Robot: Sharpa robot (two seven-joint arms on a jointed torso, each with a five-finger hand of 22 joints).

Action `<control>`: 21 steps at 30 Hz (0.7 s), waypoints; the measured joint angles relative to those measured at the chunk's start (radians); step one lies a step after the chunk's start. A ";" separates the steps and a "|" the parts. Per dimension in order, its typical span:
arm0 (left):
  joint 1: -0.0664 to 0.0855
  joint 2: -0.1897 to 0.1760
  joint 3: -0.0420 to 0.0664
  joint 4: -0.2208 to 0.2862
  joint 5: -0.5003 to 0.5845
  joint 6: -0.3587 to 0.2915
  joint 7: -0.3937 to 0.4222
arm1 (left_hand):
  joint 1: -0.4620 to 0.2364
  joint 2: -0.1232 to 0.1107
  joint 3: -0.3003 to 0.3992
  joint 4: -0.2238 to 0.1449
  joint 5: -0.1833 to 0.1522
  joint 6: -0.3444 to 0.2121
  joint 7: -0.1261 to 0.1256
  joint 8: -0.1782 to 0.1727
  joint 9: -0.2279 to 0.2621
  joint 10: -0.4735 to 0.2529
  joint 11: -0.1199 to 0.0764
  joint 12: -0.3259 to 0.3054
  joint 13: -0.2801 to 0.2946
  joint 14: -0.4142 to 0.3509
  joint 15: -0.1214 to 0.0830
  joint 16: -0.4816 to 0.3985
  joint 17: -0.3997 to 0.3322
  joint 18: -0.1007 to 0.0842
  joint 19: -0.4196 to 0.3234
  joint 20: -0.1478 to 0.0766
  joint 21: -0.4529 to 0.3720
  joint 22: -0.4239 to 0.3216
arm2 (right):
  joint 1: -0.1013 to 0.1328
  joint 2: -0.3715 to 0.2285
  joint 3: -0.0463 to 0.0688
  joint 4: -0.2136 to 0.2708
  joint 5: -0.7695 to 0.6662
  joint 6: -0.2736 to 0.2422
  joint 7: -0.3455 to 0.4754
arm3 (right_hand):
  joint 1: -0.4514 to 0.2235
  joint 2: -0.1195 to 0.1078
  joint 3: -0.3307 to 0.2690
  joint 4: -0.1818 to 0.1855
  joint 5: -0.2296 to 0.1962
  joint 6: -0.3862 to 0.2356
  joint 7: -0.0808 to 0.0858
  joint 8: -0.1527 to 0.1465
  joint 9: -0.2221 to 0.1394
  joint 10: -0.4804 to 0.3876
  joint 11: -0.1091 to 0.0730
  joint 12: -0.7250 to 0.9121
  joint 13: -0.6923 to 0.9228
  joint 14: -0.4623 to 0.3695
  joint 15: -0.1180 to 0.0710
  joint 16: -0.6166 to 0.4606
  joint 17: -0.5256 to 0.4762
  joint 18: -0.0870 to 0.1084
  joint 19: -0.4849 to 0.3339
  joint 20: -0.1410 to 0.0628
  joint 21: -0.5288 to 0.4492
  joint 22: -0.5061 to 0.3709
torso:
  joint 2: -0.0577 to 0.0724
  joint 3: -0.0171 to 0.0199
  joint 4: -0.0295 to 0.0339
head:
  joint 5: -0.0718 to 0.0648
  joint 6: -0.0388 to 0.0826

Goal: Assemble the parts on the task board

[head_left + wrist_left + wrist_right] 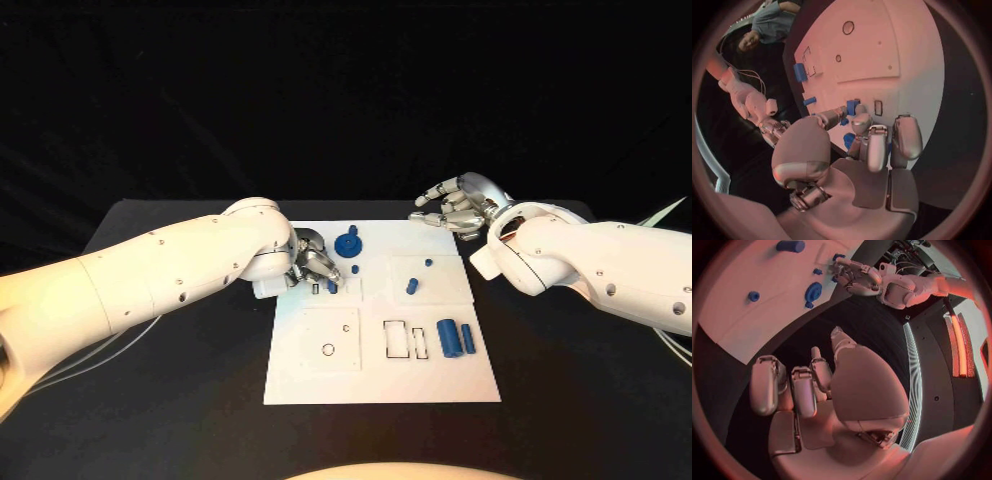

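The left hand (312, 267) is working low over the board (433, 385), its fingers (870, 145) opening beside a small blue part (852, 107) that sits unheld near their tips, right beside a narrow rectangular slot (877, 107). A second blue piece (848, 140) is peeking out just under the fingers, so I cannot tell whether the hand is touching one part or two. By the look of it, the step in hand is seating this part into the slot, and the next move is calling for a fine alignment and a clean grip without nudging the neighbours. The right hand (459, 207) is hovering past the board's far edge, fingers (798, 390) loosely curled in and holding nothing. Just beyond the left fingertips a gear (348, 243) is standing, near enough that it may be crowding the approach. Farther out, a short peg (411, 286) and a tiny stud (428, 264) are resting mid-board, and well away from both hands two cylinders (456, 338) are lying next to two empty rectangular outlines (395, 339), apparently waiting their turn.
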 measured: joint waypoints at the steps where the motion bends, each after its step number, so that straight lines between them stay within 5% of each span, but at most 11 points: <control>1: 0.000 0.001 0.000 -0.001 0.000 0.000 0.000 | 0.000 0.000 0.000 0.000 0.000 0.001 -0.001 0.003 0.001 0.000 0.000 0.000 0.001 0.000 0.000 0.000 0.000 0.000 0.000 0.000 0.000 0.000 | 0.000 0.000 0.000 0.000 0.000 0.000 0.000 | 0.000 0.000 0.000 0.000 0.000 0.000 0.000 0.000 0.000 0.000 0.000 0.000 0.000 0.000 0.000 0.000 0.000 0.000 0.000 0.000 0.000 0.000 | 0.000 0.0000 -0.0002 | 0.000 0.000; 21: 0.002 0.009 -0.004 -0.007 -0.012 0.014 0.000 | -0.022 0.002 0.011 0.011 0.000 0.011 -0.011 0.014 0.051 0.012 -0.012 0.012 0.015 -0.007 -0.007 0.000 0.000 0.000 0.003 -0.004 0.000 0.000 | 0.000 -0.001 0.000 0.000 -0.002 0.002 0.000 | 0.000 0.000 0.000 0.000 0.000 0.000 0.000 0.000 0.000 0.000 0.000 0.000 0.000 0.000 0.000 0.000 0.000 0.000 0.000 0.000 0.000 0.000 | -0.001 -0.0007 0.0014 | -0.006 -0.006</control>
